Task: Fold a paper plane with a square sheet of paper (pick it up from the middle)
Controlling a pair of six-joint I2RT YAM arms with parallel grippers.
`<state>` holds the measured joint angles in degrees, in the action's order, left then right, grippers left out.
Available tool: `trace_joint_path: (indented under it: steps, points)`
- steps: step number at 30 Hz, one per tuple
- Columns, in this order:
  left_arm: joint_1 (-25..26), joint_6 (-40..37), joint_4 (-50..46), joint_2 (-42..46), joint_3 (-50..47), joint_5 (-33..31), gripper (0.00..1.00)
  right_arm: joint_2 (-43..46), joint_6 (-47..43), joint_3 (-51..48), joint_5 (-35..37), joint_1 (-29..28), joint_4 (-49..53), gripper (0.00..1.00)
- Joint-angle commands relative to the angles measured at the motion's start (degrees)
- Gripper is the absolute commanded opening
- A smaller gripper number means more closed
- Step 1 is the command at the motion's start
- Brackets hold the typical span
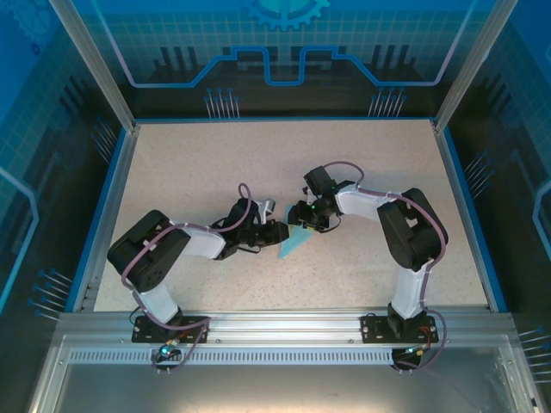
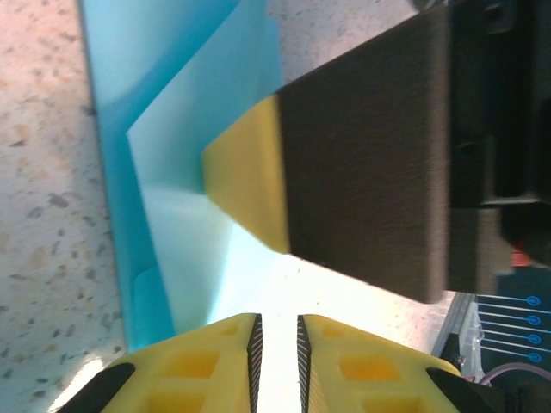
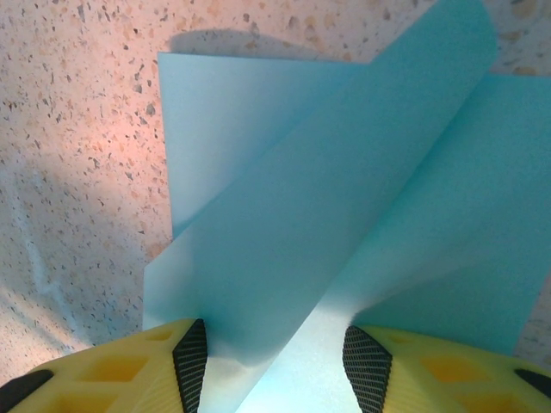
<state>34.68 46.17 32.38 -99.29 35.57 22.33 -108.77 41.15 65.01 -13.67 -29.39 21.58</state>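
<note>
so the light-blue paper (image 1: 293,243) is lying on the speckled table (image 1: 215,163) about mid-table, right between the two arms, partly folded already; from the top camera it looks like a pointed wedge with its tip aimed toward the near edge; left gripper (image 1: 277,231) comes in from the left and right gripper (image 1: 303,215) from the right, both down at the sheet and really close to each other; in the left wrist cam its yellow fingers (image 2: 215,353) are down to a narrow slit and the paper runs right up into that slit, but honestly can't tell if the pads are actually pinching it or just about there; same view also has one of the right gripper's fingers (image 2: 362,155), yellow tip and dark pad, resting over the sheet just ahead; the right wrist cam has its jaws roughly halfway apart, a loose flap of the paper (image 3: 344,172) rising up between the black pads (image 3: 191,361), not squeezed; underneath it another layer lies flat on the tabletop
</note>
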Motion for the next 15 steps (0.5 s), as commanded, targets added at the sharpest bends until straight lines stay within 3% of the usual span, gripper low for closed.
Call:
trace_joint_path:
  steps: [1,15]
  points:
    - [0.22,-1.19,-2.64,-1.77,1.51,-0.73,0.22,-5.71,0.20,-2.63,7.69,-0.30,4.96,0.53]
    - [0.49,0.80,0.69,-4.01,1.43,0.81,0.24,-6.21,0.48,-2.55,8.95,-0.36,5.79,0.50]
